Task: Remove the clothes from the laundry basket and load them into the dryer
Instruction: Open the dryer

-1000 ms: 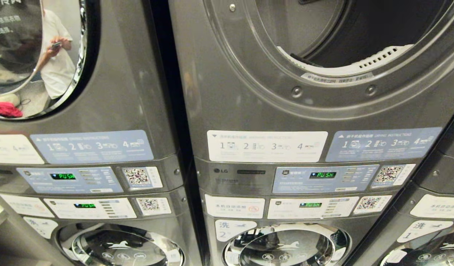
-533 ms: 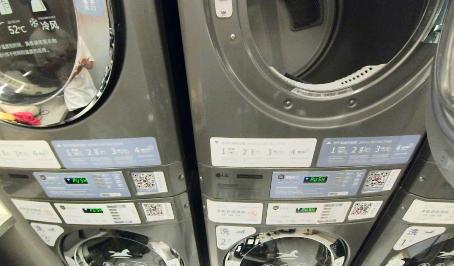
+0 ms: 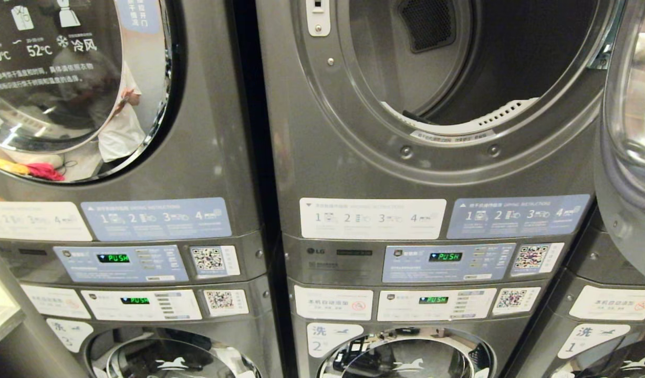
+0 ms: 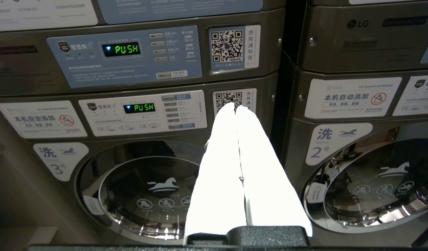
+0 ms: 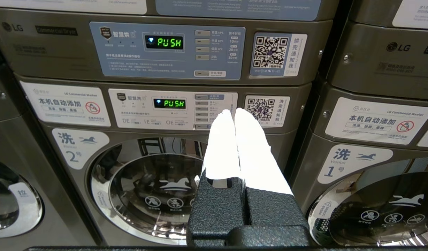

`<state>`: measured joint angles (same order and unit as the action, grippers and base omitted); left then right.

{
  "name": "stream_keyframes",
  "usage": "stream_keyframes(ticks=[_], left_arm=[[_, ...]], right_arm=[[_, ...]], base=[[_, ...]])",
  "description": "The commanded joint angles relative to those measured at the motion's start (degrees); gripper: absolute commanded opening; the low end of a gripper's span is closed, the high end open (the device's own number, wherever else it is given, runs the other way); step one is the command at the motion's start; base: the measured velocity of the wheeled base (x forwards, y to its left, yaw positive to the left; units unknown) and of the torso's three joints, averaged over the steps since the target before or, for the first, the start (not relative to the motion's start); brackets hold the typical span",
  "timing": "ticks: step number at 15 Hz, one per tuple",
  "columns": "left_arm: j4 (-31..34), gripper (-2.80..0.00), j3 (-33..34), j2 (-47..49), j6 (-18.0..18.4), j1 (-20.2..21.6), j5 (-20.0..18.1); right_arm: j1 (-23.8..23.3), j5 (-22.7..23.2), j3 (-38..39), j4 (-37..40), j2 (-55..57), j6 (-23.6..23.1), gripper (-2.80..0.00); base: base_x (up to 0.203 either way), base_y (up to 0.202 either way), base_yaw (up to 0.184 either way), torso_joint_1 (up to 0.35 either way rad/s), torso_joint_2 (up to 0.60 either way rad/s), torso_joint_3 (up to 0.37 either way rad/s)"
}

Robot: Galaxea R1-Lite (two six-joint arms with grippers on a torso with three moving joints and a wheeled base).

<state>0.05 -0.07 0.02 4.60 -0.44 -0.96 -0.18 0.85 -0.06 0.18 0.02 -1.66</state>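
**Head view: dryer open, nothing loaded yet**

Head view, left to right: a closed dryer door (image 3: 65, 89) on the left stack mirrors the room, showing a person in white and a red and yellow heap low in the reflection, perhaps the clothes. The middle dryer (image 3: 459, 68) stands open with a dark, bare drum, no clothes visible inside. Its door (image 3: 630, 131) hangs at the right edge. Control panels (image 3: 448, 262) reading PUSH run below, with washers underneath.

Neither arm shows in the head view. By the wrist views, the left gripper (image 4: 235, 106) points at the left stack's washer panel, fingers pressed together on nothing. The right gripper (image 5: 234, 111) points at the middle washer panel, likewise closed and empty.

No basket appears directly in any view. I judge the task at its start: door open, every garment left to fetch and load.
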Motion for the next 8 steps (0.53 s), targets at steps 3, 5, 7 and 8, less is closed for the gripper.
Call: stream_keyframes(ticks=[3,5,7,8], left_arm=[[0.0,-2.80,0.0,0.0,0.1,0.0,0.0],[0.0,-2.80,0.0,0.0,0.0,0.0,0.0],[0.0,-2.80,0.0,0.0,0.0,0.0,0.0],[0.0,-2.80,0.0,0.0,0.0,0.0,0.0]], right_arm=[[0.0,-0.1,0.0,0.0,0.0,0.1,-2.80],[0.0,0.0,0.1,0.0,0.0,0.1,-2.80],[0.0,0.0,0.1,0.0,0.0,0.1,-2.80],[0.0,0.0,0.0,0.0,0.0,0.1,-2.80]], base=[[-0.156,0.000,0.000,0.006,0.02,0.004],[-0.202,0.000,0.005,-0.004,0.00,0.006],[-0.195,0.000,0.000,0.003,0.00,0.004],[-0.197,0.000,0.001,0.000,0.00,0.005]])
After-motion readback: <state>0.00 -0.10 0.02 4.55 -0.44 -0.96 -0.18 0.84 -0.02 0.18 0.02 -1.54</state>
